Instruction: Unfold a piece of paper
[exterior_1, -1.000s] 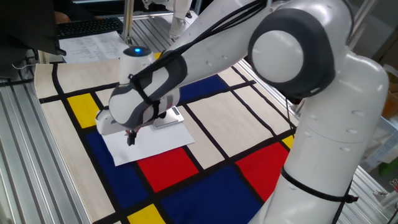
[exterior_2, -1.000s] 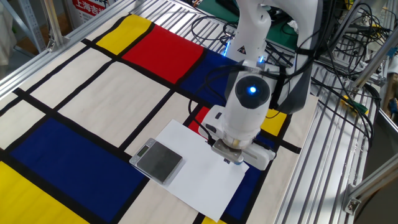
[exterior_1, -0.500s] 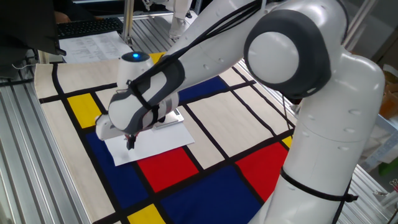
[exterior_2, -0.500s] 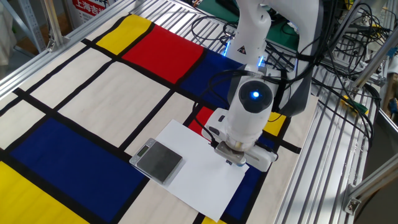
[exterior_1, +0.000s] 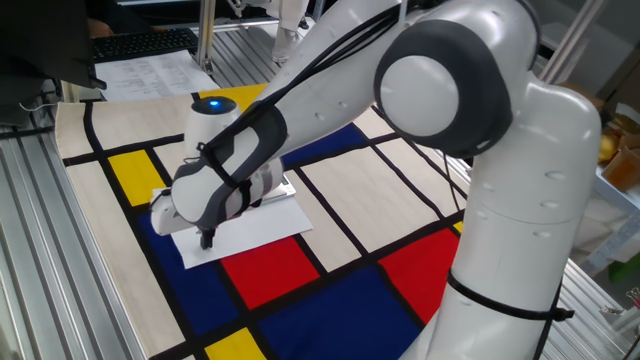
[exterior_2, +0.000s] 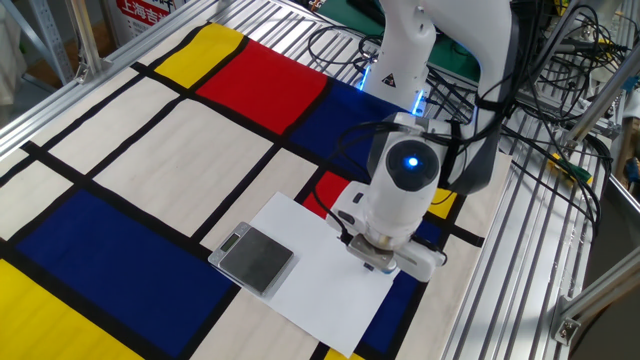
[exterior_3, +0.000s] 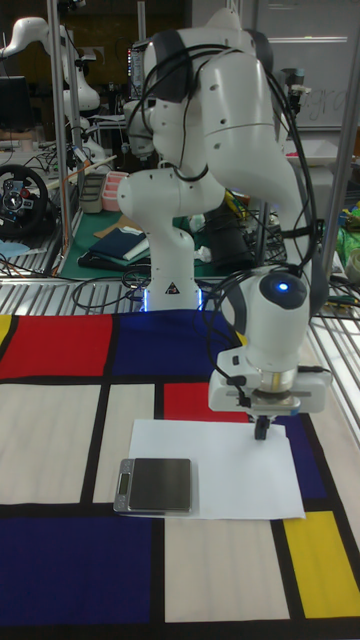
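The piece of paper (exterior_1: 255, 226) (exterior_2: 318, 272) (exterior_3: 215, 455) is a plain white sheet lying flat on the colour-block cloth (exterior_1: 350, 200), over blue, red and cream blocks. A flat grey scale-like device (exterior_1: 278, 189) (exterior_2: 257, 258) (exterior_3: 155, 482) rests on one corner of it. My gripper (exterior_1: 208, 239) (exterior_2: 372, 264) (exterior_3: 261, 432) points straight down with its dark fingertips together, shut, touching or just above the paper close to the edge farthest from the grey device. No part of the sheet is lifted.
White sheets printed with grey text (exterior_1: 150, 72) and a keyboard (exterior_1: 140, 42) lie beyond the cloth. Cables (exterior_2: 560, 70) and the robot base (exterior_3: 170, 270) stand at the cloth's edge. Slatted aluminium table (exterior_1: 40, 250) surrounds the cloth.
The gripper has slid a short way over the paper toward its edge, away from the grey device, and sits slightly lower. Paper and device have not moved.
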